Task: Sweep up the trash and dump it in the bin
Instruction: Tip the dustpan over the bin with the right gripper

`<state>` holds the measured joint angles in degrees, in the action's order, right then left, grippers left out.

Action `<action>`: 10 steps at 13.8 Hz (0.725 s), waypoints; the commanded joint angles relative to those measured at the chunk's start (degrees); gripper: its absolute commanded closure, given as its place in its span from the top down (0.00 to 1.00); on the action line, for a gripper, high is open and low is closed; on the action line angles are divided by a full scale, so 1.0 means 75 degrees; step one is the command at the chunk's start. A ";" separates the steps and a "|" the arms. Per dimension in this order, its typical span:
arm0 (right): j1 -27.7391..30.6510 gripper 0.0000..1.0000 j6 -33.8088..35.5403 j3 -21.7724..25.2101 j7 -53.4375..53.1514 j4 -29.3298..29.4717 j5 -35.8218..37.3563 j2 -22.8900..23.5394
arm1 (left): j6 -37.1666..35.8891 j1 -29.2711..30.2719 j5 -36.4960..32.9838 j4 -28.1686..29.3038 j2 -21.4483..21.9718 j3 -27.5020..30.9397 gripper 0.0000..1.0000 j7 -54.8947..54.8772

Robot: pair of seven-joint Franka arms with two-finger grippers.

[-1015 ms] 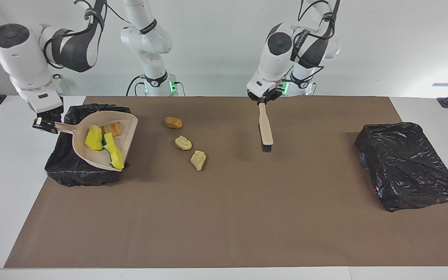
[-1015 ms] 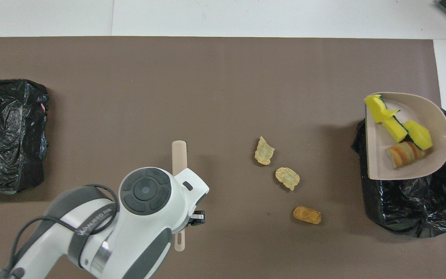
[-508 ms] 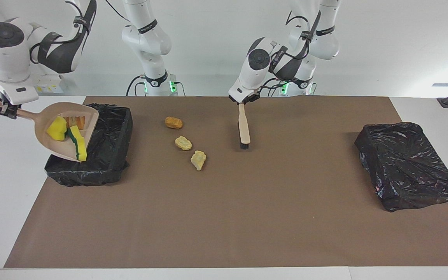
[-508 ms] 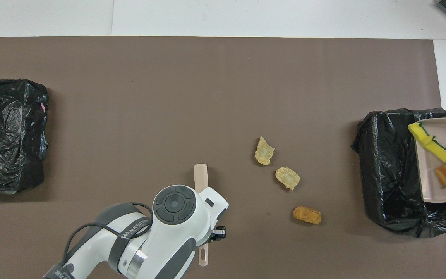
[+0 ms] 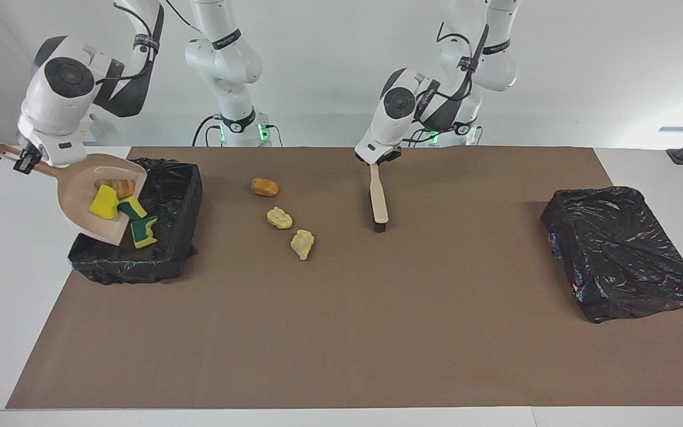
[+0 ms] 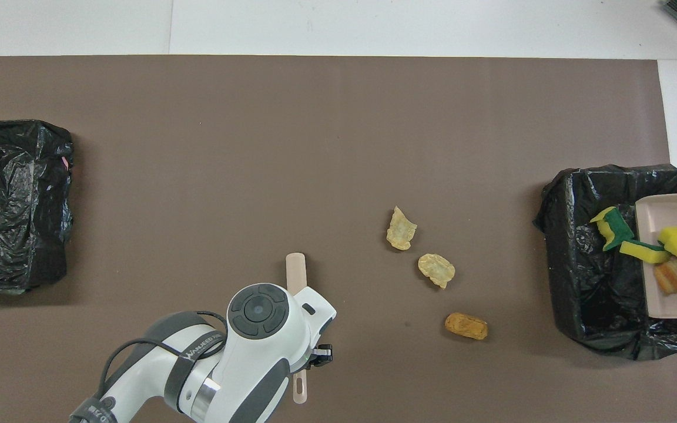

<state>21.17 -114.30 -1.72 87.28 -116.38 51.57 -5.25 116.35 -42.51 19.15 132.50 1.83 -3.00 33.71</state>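
Beige dustpan [image 5: 89, 198], gripped at its handle by the right gripper [image 5: 24, 159], tilts over the bin [image 5: 163, 237]; one sponge [image 5: 143, 231] slides off its lip, another [image 5: 103, 204] and the roll [image 5: 117, 187] are inside. The left gripper [image 5: 377, 159] holds the brush [image 5: 379, 198] level, bristles on the tabletop [image 5: 341, 326].

From overhead, three lumps [image 6: 431, 270] lie unswept between brush and bin, so I judge the task roughly half done. A second bag [image 6: 12, 202] sits at the left arm's end.
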 commanded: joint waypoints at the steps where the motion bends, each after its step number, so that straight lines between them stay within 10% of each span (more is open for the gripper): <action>1: -0.0150 0.00 0.0240 -0.0122 -0.0107 -0.0186 0.0645 -0.0284 | 0.0214 -0.0074 0.0095 0.0158 0.0037 0.0084 0.59 -0.0018; 2: -0.0291 0.00 0.0426 -0.0122 -0.0106 -0.0151 0.0775 -0.0296 | 0.0190 -0.0074 0.0095 0.0146 0.0037 0.0084 0.98 -0.0088; 10: -0.0561 0.00 0.0791 -0.0110 0.0432 0.0468 0.1070 -0.0742 | -0.0114 0.2020 -0.0640 -0.1025 -0.0021 0.0143 1.00 -0.0124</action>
<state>16.37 -109.83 -2.18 88.05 -114.98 59.24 -9.43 116.43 -31.98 17.27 127.21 1.73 -1.52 33.21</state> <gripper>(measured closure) 0.687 0.000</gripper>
